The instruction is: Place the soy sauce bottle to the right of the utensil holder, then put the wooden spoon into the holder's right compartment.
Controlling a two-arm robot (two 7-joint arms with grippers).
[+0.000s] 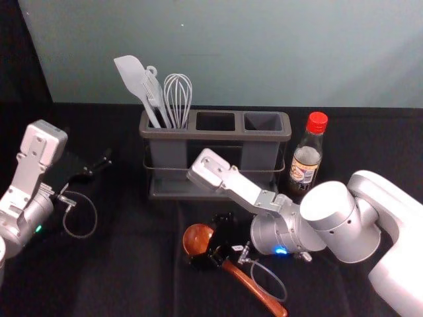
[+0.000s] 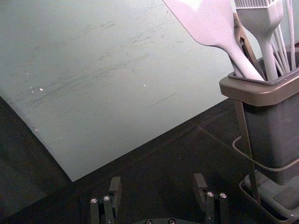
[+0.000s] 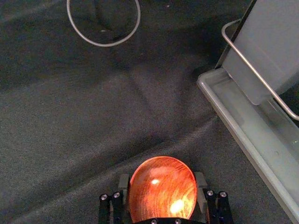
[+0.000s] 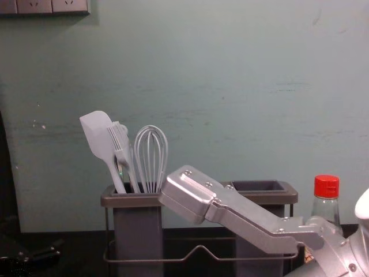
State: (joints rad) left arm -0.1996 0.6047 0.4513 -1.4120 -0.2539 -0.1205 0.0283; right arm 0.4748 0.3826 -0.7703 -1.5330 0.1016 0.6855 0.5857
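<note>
Right gripper: seen in front of the holder in the head view [image 1: 213, 240]; the bowl of the wooden spoon [image 1: 197, 238] is pinched between its fingers, with both sides met in the right wrist view.
Wooden spoon: bowl turned toward the robot's left, handle slanted toward the robot's right and nearer its body. Whether the black cloth [image 1: 142, 264] is touched by the bowl cannot be told.
Soy sauce bottle [image 1: 306, 164]: stood upright just beside the utensil holder [image 1: 178, 195], on its right; red cap [image 1: 317, 123] seated on top.
Utensil holder: set upright on the cloth toward the wall [image 1: 238, 53]; partly hidden by the right arm in the chest view. Right compartment [image 1: 263, 121] located at the bottle's end.
Left compartment: pale spatula [image 1: 134, 76], fork [image 4: 120, 144] and whisk [image 1: 177, 96] held there, heads upward.
Left gripper: seen to the left of the holder, well apart from the spoon, in the head view [image 1: 98, 166]; its fingers are spread, nothing held between them.
</note>
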